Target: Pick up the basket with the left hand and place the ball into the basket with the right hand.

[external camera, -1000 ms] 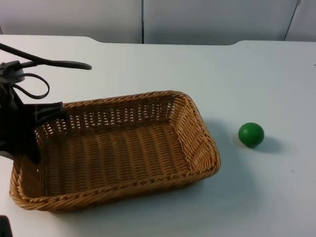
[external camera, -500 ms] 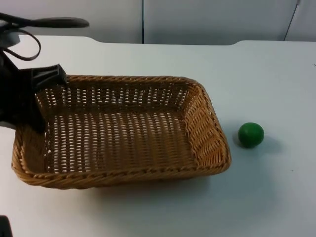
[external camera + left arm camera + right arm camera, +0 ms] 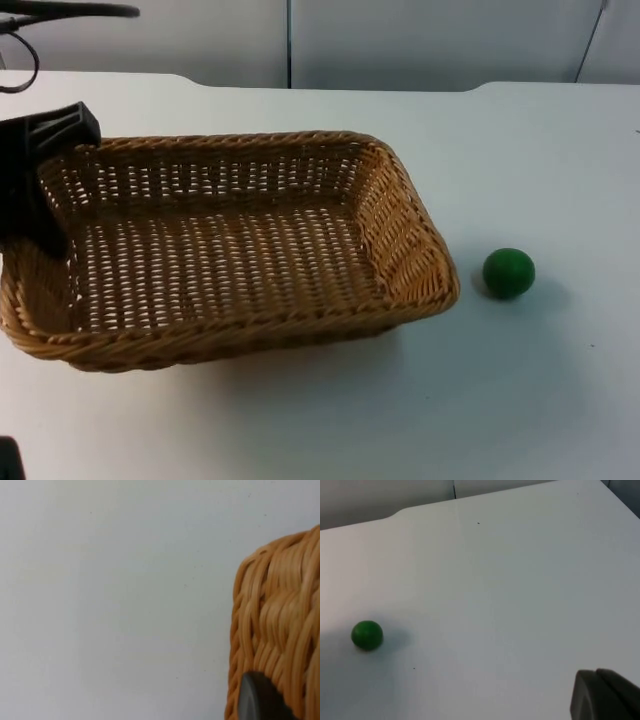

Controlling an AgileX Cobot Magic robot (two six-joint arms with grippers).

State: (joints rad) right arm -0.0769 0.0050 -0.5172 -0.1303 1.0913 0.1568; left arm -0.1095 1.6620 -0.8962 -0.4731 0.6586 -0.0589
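A tan woven wicker basket (image 3: 240,250) hangs above the table's left half, roughly level. My left gripper (image 3: 38,205) is shut on the rim of its left short wall, one black finger inside the wall. The left wrist view gives a close look at that wicker rim (image 3: 280,620) with a black fingertip (image 3: 256,701) pressed against it. A small green ball (image 3: 508,272) lies on the white table to the right of the basket, apart from it. The ball (image 3: 367,635) also lies well ahead of my right gripper (image 3: 605,696), which waits off to the right.
The white table (image 3: 520,150) ends at a grey partition wall (image 3: 420,40) behind. Bare table surface surrounds the ball and runs along the front edge.
The basket has risen off the table and levelled out from its tilt. It has moved straight up, along with my left gripper. The ball has not moved.
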